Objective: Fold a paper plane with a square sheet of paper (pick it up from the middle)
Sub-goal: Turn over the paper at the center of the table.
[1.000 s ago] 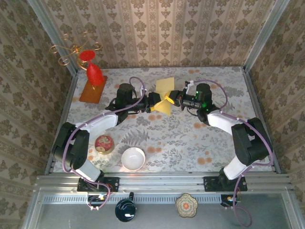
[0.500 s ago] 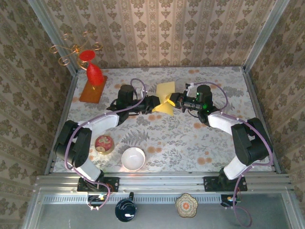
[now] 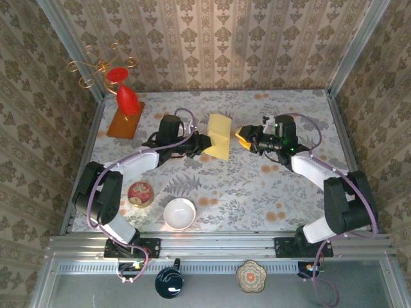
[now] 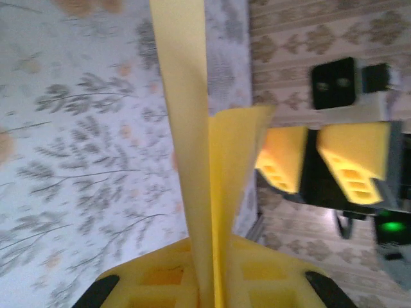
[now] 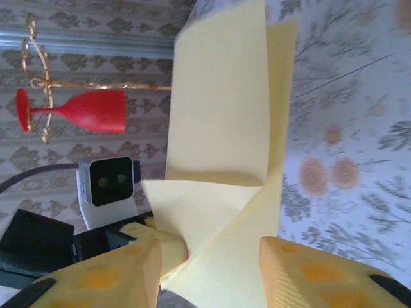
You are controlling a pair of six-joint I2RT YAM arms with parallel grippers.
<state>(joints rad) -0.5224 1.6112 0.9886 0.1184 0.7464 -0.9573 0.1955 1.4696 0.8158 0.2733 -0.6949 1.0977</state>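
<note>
- Currently, top view: left gripper [image 3: 203, 142] pinches the sheet [image 3: 219, 133] by one edge. The partly folded sheet runs out past the fingertips, lifted clear of the table [image 3: 257, 186]. It is probably held aloft so both faces stay reachable for the next crease.
- Top view: right gripper [image 3: 245, 136] faces the left fingertips from the sheet's other side, just beside it, with a visible gap between them.
- Left wrist: sheet [image 4: 192, 128] is seen edge-on, rising straight out from between the fingers [image 4: 160, 279], which are pressed together on it. A second layer bends away to the right of the first, so the fold is loose, not flattened.
- Left wrist: right gripper [image 4: 313, 168] sits off to the right, beyond the sheet. Its pads are apart with nothing between them.
- Right wrist: fingers [image 5: 122, 273] are spread. The sheet [image 5: 218, 128] is ahead of the tips, centred on the gap, with a diagonal flap across its lower part. The left gripper [image 5: 170, 251] clamps the lower-left corner.
- Judgement: the right side looks lined up to take or press that flap. The plane is far from done: no nose point or centre crease made out yet.
</note>
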